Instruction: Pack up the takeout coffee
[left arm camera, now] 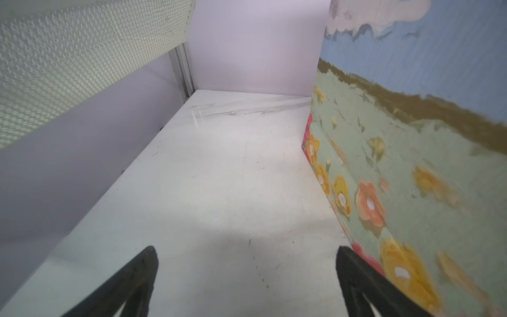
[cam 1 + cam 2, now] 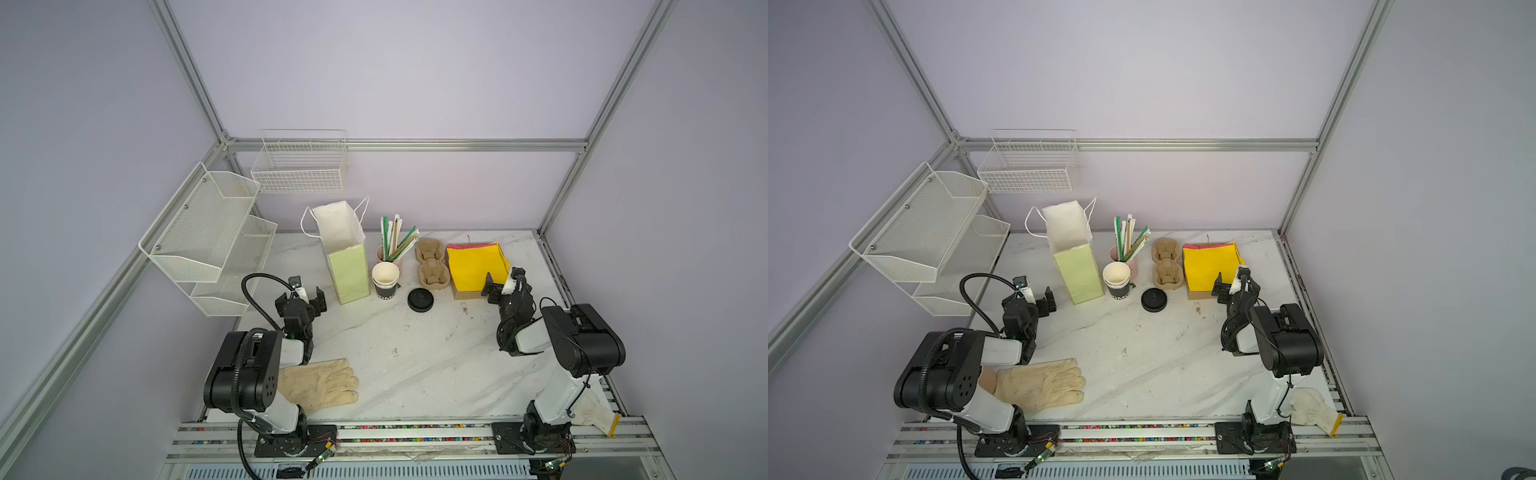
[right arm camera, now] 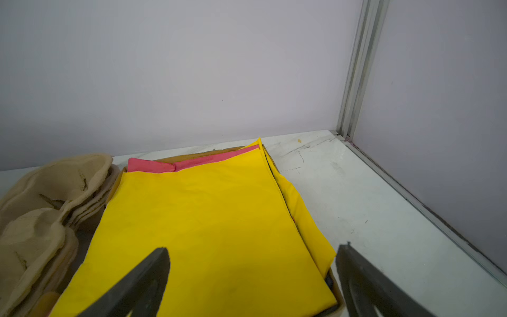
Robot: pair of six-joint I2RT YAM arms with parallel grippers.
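The takeout coffee cup (image 2: 385,272) (image 2: 1116,273), cream inside, stands open on top of a stack nested in a black lettered cup. Its round black lid (image 2: 420,300) (image 2: 1154,300) lies apart on the table, just to the right. A tall light green paper bag (image 2: 349,274) (image 2: 1079,272) stands open left of the cups; its flowered side (image 1: 411,192) fills the right part of the left wrist view. My left gripper (image 2: 302,296) (image 2: 1034,300) (image 1: 246,252) is open beside the bag, over bare table. My right gripper (image 2: 502,280) (image 2: 1232,280) (image 3: 254,250) is open over the near edge of the yellow napkins (image 2: 473,266) (image 3: 205,219).
A pink cup of wrapped straws (image 2: 395,241) stands behind the cups. Brown pulp cup carriers (image 2: 432,264) (image 3: 41,205) lie beside the napkin box. A mesh shelf (image 2: 208,237) and a wire basket (image 2: 301,166) hang at the back left. Work gloves (image 2: 324,382) (image 2: 594,411) lie near both arm bases.
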